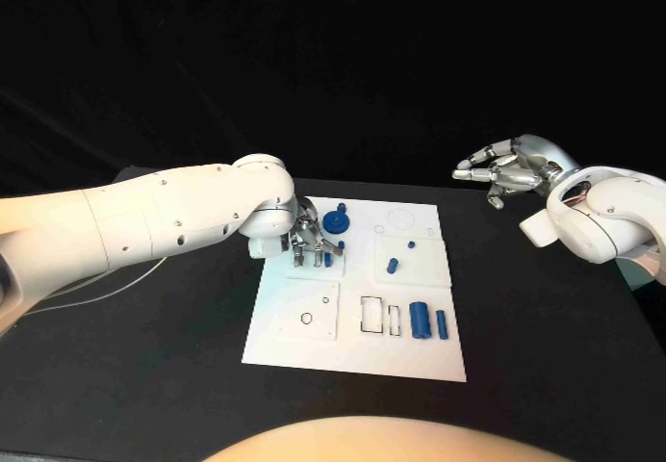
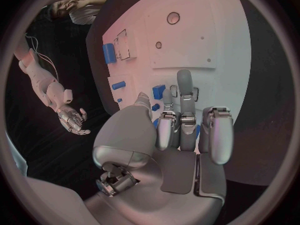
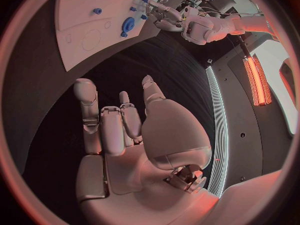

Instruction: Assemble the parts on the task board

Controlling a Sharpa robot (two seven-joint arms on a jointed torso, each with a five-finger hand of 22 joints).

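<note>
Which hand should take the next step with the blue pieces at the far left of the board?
The left hand, probably. Its fingers hang right over the small blue pieces on the white board. The right hand is raised off beyond the board's far right corner, fingers curled, holding nothing.

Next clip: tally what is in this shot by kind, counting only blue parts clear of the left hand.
Board: 1
Hands, left hand and right hand: 2
Blue parts clear of the left hand: 7
Total: 10
</note>
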